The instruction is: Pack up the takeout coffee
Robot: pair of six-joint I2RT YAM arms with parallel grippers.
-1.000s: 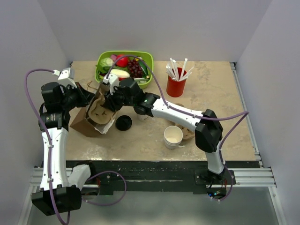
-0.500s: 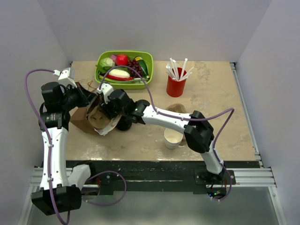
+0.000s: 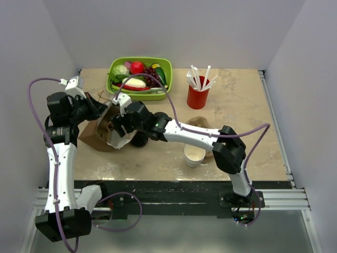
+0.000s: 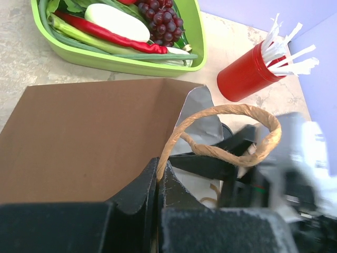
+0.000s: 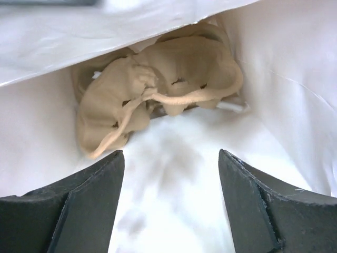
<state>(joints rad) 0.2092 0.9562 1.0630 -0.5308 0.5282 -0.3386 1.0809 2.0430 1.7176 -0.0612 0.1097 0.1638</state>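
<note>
A brown paper bag (image 3: 93, 136) lies tilted on the table's left side, with its mouth facing right. My left gripper (image 3: 98, 108) is shut on the bag's twisted paper handle (image 4: 226, 113), and its jaws (image 4: 158, 171) pinch the cord. My right gripper (image 3: 118, 130) is inside the bag mouth, open and empty (image 5: 169, 158). Between the white bag walls ahead of it lies a crumpled tan piece with a cord (image 5: 152, 89). A round black lid (image 3: 140, 139) sits beside the bag. I cannot tell whether a cup is under it.
A green tray of vegetables (image 3: 139, 76) stands at the back, also in the left wrist view (image 4: 121, 55). A red cup of white sticks (image 3: 198, 96) is to its right. A stack of lidless white cups (image 3: 194, 154) and a brown piece (image 3: 203, 122) are at front right.
My right gripper has moved down a little at the bag's mouth. The bag has tilted a little. My left gripper still holds the handle.
</note>
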